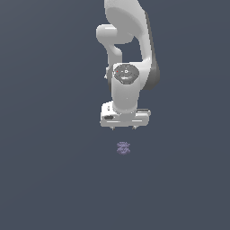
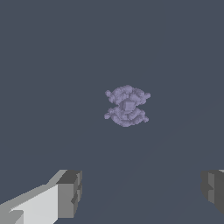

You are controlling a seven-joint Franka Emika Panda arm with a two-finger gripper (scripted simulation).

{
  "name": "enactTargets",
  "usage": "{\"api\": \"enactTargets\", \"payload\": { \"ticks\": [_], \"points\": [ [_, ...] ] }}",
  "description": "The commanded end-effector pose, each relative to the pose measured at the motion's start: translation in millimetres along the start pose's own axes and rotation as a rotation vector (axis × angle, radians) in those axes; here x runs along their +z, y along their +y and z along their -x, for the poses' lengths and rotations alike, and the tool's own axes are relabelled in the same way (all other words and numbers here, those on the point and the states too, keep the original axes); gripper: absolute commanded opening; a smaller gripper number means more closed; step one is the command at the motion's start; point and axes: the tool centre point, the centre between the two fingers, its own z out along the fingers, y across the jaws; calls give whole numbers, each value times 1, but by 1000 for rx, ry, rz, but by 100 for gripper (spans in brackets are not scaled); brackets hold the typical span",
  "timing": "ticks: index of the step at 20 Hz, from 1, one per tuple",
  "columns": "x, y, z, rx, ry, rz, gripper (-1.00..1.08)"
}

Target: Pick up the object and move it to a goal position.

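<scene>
Early in the task, by the look of it. Lying alone on the plain dark grey surface (image 1: 49, 179): the tiny lumpy purple-lavender object (image 1: 123, 148), ungrasped. Directly above, well clear of it: the white hand (image 1: 124, 127), spread wide, holding nothing. Left to do: descent, grasp, lift, carry to a goal not visible.

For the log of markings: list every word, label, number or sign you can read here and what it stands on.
None can be read. The purple object has only darker mottling. The arm's white tool and the grey floor carry no text. A small red dot on the arm's dark wrist disc is no readable sign.
</scene>
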Motion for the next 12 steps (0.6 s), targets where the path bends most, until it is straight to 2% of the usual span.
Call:
{"api": "enactTargets", "payload": {
  "ticks": [1, 12],
  "points": [
    [9, 0, -11, 13, 3, 6, 100],
    [45, 0, -49, 62, 17, 32, 100]
  ]
}}
